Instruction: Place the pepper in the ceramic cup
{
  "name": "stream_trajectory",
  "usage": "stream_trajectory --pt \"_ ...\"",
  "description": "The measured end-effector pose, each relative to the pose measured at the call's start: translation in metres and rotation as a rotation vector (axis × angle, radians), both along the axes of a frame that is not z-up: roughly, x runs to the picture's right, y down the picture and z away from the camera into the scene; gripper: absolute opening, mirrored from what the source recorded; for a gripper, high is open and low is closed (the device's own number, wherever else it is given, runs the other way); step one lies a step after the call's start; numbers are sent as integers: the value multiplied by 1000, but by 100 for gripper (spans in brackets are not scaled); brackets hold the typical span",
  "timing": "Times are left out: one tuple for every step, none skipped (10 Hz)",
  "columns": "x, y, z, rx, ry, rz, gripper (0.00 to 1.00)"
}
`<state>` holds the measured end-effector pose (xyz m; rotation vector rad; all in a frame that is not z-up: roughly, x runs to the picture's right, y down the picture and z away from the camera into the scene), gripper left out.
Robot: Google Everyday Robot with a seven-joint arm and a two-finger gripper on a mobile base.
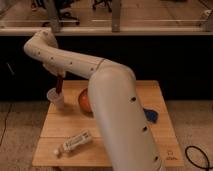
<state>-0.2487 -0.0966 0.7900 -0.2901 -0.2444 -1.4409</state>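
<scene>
The slim dark red pepper (58,85) hangs upright from my gripper (57,75), which is at the table's back left corner, under the arm's bent wrist. The gripper is shut on the pepper's top end. The pepper's lower tip is at the rim of the small white ceramic cup (55,98), which stands upright right below it. I cannot tell whether the tip is inside the cup or just behind the rim. The arm's big white forearm (115,110) covers the middle of the table.
A large round orange object (84,101) sits just right of the cup, half hidden by the arm. A white tube (74,143) lies near the front left of the wooden table (55,132). A blue object (151,116) lies at the right. A black cable (200,156) is on the floor.
</scene>
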Motion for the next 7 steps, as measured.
stream_trajectory --pt "-4 -1 -2 10 -4 2 1" --pt "-8 -3 -5 22 -9 6 1" --pt "-10 -4 -7 32 -10 8 1" --pt "-15 -4 -7 41 -11 7 1" --pt "-19 -4 -8 47 -12 5 1" --pt "-25 -3 -8 57 -17 0 1" --pt "-28 -4 -8 65 -18 -3 1"
